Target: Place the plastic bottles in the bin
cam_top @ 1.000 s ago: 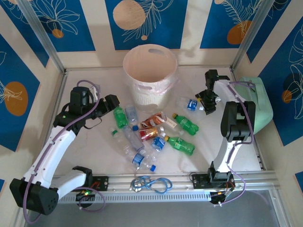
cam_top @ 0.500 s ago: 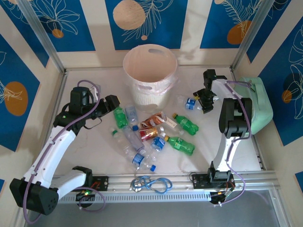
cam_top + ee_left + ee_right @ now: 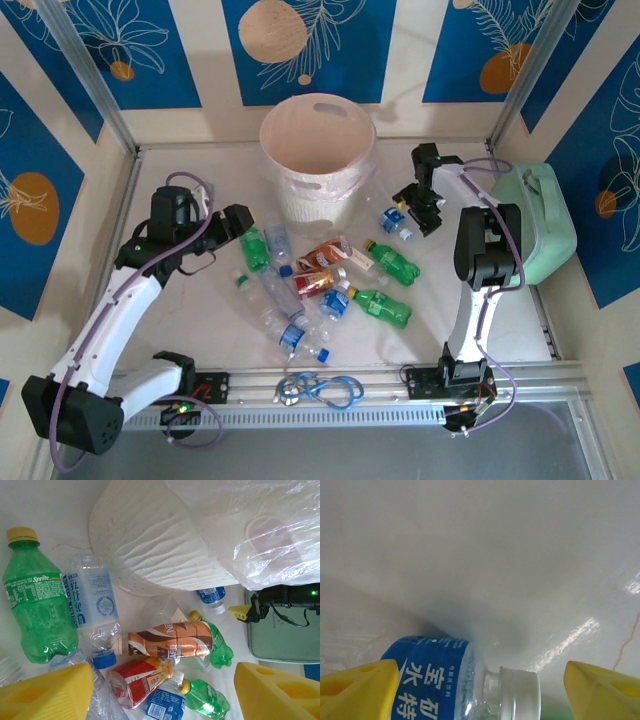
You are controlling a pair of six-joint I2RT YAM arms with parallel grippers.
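The white bin (image 3: 317, 150) stands at the back centre; its rippled wall (image 3: 150, 545) fills the top of the left wrist view. Several plastic bottles (image 3: 320, 280) lie heaped in front of it: a green Sprite one (image 3: 35, 600), a clear blue-labelled one (image 3: 92, 605), a brown-labelled one (image 3: 170, 642) and a red one (image 3: 140, 677). My left gripper (image 3: 240, 218) (image 3: 162, 682) hangs open over the heap's left side. My right gripper (image 3: 408, 212) (image 3: 480, 680) is open astride a small clear bottle with a blue label (image 3: 392, 220) (image 3: 435, 680), right of the bin.
A mint-green case (image 3: 545, 225) lies against the right wall. A thin plastic liner (image 3: 260, 530) hangs out of the bin. Blue loops of cord (image 3: 318, 388) rest on the front rail. Bare table stretches along the left side and behind the bin.
My right gripper has swung left toward the bin, and the small blue-labelled bottle has slid left along with it. The left arm and the heap have stayed put.
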